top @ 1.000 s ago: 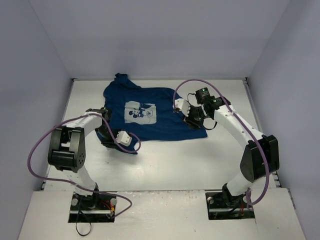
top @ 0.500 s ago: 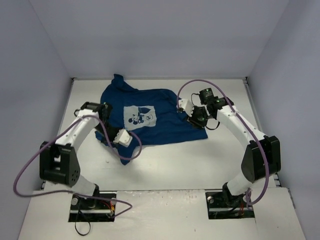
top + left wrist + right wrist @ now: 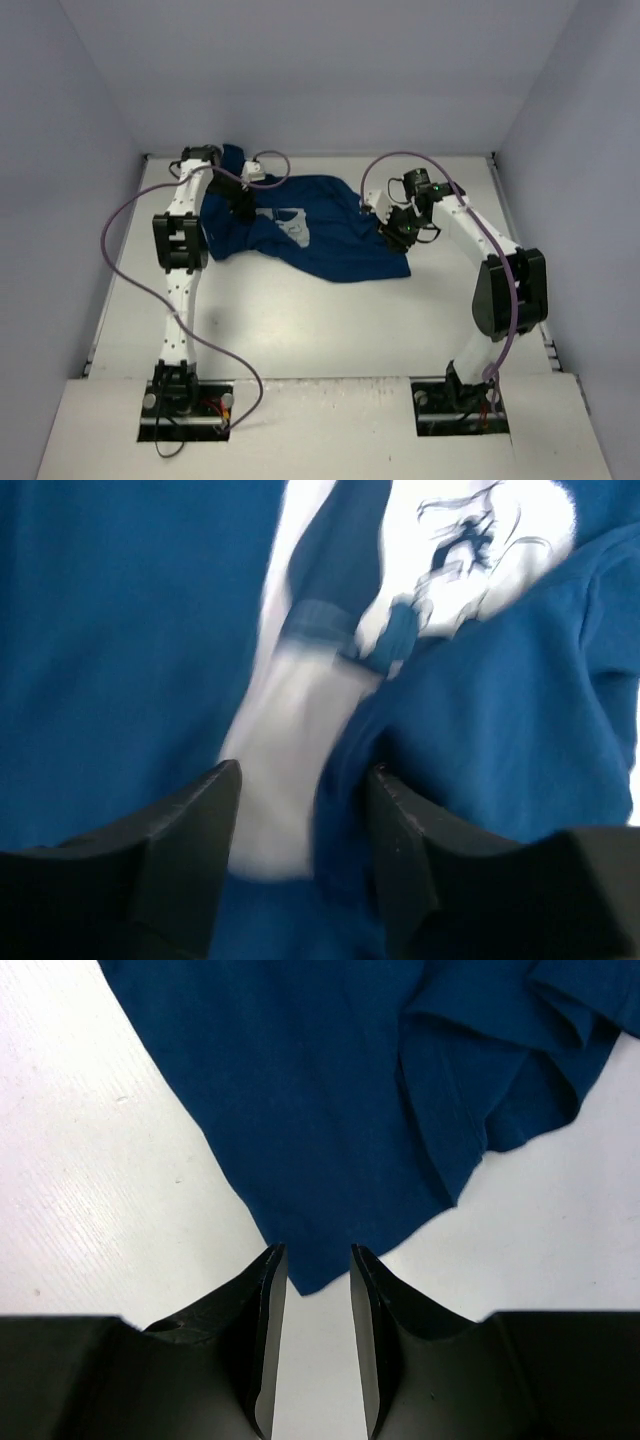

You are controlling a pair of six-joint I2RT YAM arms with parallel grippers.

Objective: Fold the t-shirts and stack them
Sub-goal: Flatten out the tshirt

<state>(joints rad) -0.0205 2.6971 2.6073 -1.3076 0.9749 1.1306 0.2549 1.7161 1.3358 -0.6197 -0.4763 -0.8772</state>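
From above, the t-shirt (image 3: 330, 245) lies rumpled on the far half of the table (image 3: 300, 320), likely soft and light (best taken by hems or corners). Left wrist: the left gripper (image 3: 298, 780) stands parted over blurred folds. Right wrist: the right gripper (image 3: 318, 1260) is narrowly parted at a cloth corner

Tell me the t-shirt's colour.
Navy blue t-shirt with a pale print; clearest in top view.
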